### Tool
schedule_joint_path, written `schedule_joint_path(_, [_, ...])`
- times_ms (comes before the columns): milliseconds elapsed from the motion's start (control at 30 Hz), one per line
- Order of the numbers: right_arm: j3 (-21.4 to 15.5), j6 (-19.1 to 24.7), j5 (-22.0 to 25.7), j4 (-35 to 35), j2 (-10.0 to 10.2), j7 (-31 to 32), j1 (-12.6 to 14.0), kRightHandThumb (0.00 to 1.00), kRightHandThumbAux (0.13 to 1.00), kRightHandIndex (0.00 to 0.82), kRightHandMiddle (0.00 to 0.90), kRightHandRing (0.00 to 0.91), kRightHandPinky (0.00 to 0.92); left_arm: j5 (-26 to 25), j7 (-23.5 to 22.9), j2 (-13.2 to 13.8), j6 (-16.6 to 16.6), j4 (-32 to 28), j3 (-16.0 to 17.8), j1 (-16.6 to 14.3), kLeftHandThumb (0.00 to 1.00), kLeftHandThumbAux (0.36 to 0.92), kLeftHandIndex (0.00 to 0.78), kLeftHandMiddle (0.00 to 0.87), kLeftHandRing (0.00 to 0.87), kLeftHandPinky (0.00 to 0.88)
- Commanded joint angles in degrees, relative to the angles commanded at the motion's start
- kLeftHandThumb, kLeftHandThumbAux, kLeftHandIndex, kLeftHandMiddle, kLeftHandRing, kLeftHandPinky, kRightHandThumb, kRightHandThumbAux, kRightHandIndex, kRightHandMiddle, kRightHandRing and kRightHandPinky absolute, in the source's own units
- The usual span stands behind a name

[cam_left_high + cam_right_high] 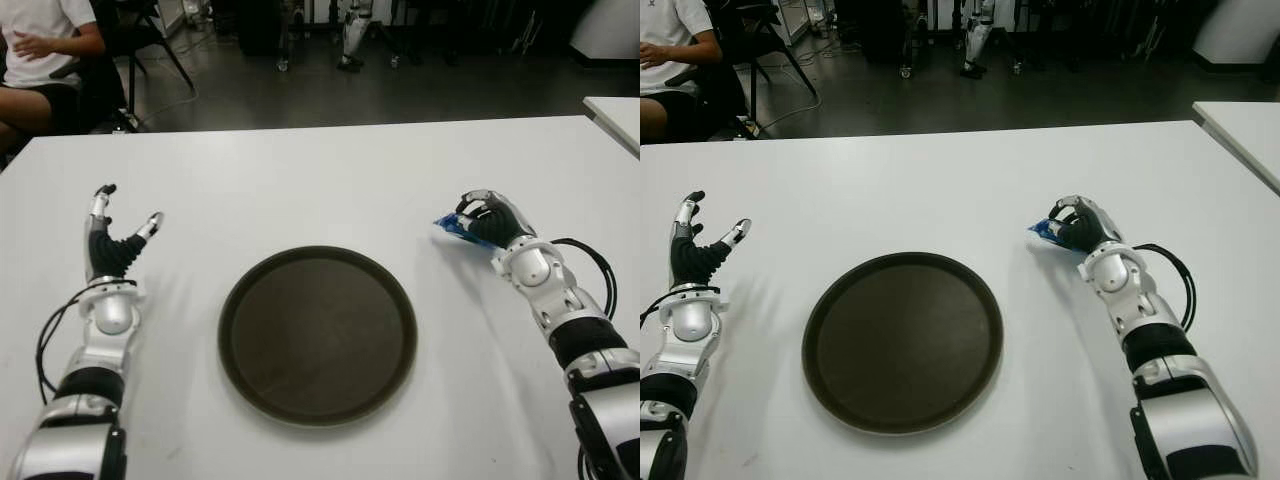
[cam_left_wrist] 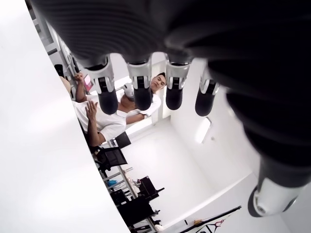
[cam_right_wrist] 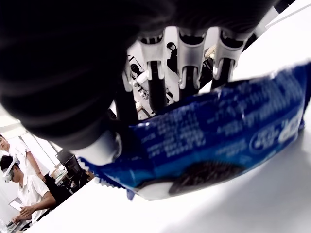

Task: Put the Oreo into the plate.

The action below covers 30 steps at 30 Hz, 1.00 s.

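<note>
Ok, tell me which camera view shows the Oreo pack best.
The right wrist view: the blue Oreo pack fills it, cookie print visible, with the right robot hand closed around it. Both eye views show only a small blue corner sticking out of that hand, right of the plate. The left wrist view shows none.

White table (image 1: 300,180) – dark round plate (image 1: 317,335) on it
</note>
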Motion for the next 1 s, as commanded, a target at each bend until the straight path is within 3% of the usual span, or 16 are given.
schedule_joint_path(767, [0.1,-0.5,0.3,-0.2,0.0,0.3,0.2,0.710,0.716,0.441,0.814,0.812,0.803,-1.3,-0.9,-0.5,0.1,0.1,0.6,-0.1,0.000,0.663,0.016,0.017,0.000,0.000])
schedule_joint_path(1000, [0.1,-1.1,0.3,-0.1,0.0,0.2,0.3,0.710,0.717,0.441,0.815,0.813,0.802,0.2,-0.2,0.1,-0.2,-2.1,-0.2,1.3,0.000,0.662,0.019,0.020,0.008,0.000])
